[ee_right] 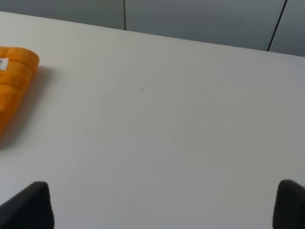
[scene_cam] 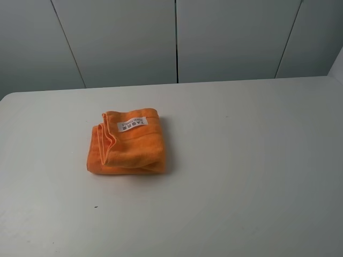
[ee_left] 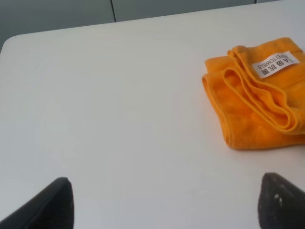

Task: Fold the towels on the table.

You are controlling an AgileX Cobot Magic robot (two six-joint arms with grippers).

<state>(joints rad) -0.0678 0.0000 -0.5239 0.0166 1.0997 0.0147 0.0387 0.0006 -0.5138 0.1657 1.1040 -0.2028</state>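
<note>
The orange towel lies folded into a small thick square on the white table, left of centre, its white label facing up near the far edge. It also shows in the left wrist view and at the edge of the right wrist view. Neither gripper shows in the exterior high view. My left gripper is open and empty, its black fingertips wide apart above bare table, short of the towel. My right gripper is open and empty, apart from the towel.
Grey wall panels stand behind the table's far edge. The table's rounded far left corner shows. A tiny dark speck lies on the table in front of the towel.
</note>
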